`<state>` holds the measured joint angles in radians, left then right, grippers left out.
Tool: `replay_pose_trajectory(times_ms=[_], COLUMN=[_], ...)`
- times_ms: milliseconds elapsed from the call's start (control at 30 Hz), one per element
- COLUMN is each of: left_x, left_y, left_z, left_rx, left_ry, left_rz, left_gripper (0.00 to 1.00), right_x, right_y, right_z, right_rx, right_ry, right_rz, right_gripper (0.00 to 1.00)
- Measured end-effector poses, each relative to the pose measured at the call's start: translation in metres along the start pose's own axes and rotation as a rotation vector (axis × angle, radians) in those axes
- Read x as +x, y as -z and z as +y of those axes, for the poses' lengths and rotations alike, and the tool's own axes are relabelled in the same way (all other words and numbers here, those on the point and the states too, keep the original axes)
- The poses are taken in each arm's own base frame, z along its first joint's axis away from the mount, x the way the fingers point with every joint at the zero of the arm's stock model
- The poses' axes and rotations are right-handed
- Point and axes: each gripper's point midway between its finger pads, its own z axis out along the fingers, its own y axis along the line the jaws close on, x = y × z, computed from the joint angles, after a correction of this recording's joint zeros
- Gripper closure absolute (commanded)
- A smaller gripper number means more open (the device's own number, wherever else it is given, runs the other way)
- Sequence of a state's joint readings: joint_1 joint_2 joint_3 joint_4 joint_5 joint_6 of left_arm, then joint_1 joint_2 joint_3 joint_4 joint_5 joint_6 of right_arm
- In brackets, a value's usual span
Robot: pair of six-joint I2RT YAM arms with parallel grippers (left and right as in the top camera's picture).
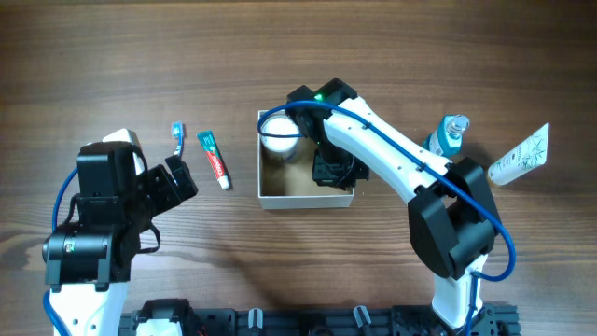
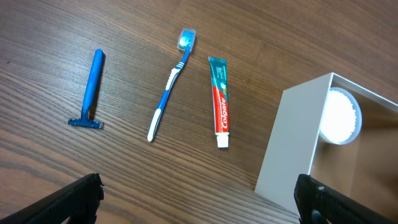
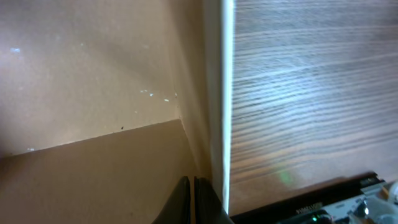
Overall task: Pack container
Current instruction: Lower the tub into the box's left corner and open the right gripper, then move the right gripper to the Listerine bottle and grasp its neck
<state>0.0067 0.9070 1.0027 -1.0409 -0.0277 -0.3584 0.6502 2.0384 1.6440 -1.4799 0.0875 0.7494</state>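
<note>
Container (image 1: 298, 199) at table (image 1: 112, 56) centre: looks light, thin walls likely flex; grip a wall near a corner. Right pincer (image 3: 194, 190) pressed together inside it, by right wall; left pincer (image 2: 198, 182) spread, empty.

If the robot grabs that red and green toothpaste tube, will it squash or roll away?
The toothpaste tube lies flat on the table, so it probably won't roll. It looks like soft plastic, so a squeeze would likely dent it. Its smooth skin may slip between fingers.

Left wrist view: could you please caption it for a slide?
Razor, toothbrush and toothpaste lie beside the white-walled container.
</note>
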Motion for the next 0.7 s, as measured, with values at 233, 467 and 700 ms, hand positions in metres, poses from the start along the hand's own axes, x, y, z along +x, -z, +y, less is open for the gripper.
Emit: replay_pose_trajectory(times_ms=[233, 467, 700], left_x=[0.000, 0.000, 0.000], left_y=[0.000, 0.000, 0.000], left_z=[0.000, 0.000, 0.000], left_rx=[0.000, 0.000, 0.000], left_ry=[0.000, 0.000, 0.000], left_rz=[-0.001, -0.001, -0.001], left_gripper=[0.00, 0.00, 0.00], right_x=[-0.014, -0.031, -0.042], right_y=[0.001, 0.051, 0.226], right_z=[0.015, 0.063, -0.049], right_rx=[-0.052, -0.315, -0.596], right_ry=[0.063, 0.241, 0.092], right_rz=[-0.064, -0.283, -0.818], right_gripper=[0.96, 0.60, 0.01])
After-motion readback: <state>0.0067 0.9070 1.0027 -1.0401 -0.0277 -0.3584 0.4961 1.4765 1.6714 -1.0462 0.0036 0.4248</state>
